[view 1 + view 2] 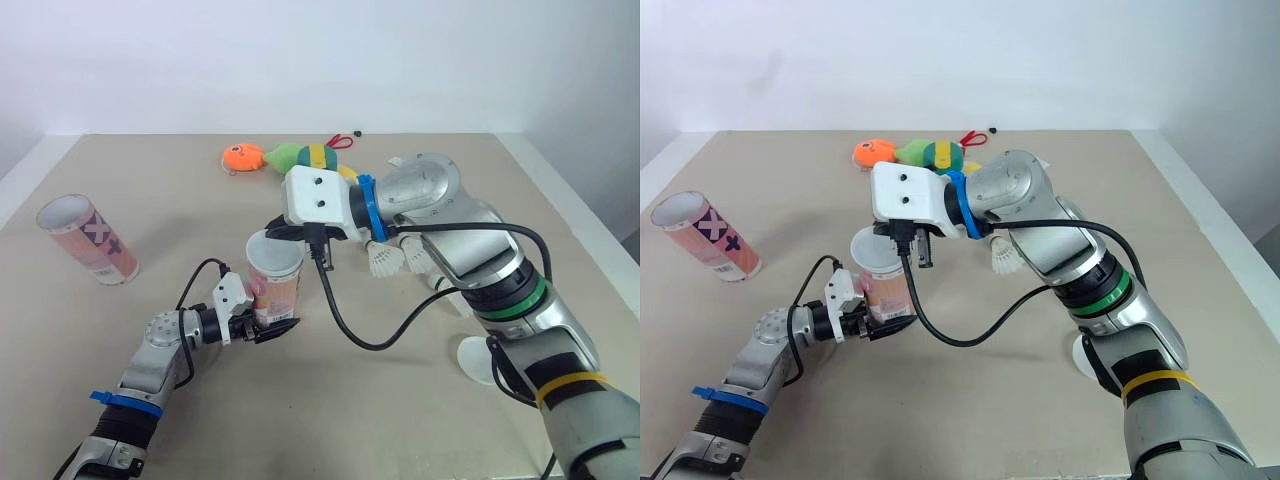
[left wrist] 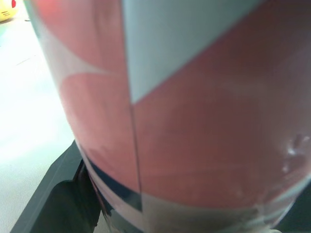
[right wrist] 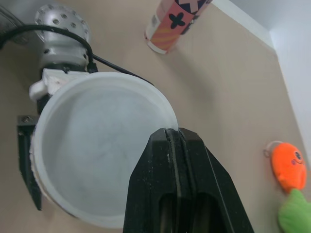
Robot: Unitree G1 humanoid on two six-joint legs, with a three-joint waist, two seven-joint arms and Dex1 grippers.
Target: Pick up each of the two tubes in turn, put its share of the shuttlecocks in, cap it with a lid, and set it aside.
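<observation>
Right end effector (image 3: 173, 131): fingers together, pinched on the rim of the white translucent plastic lid (image 3: 97, 145), which is held at the mouth of the red patterned cardboard tube (image 1: 276, 285).
Left end effector (image 1: 264, 327): clamped low on that upright tube.
Handling: the tube is judged light, stiff and crushable; the lid thin and flexible, best taken by the rim.
Beige surface (image 1: 330, 430): a second patterned cardboard tube (image 1: 88, 238) stands well apart.

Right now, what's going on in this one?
The left tool grips a pink tube upright, while the right tool pinches the rim of a white lid at the tube's mouth; whether the lid is fully seated is unclear. The second tube stands open at the left of the table. A few shuttlecocks and another lid lie by the right arm.
</observation>
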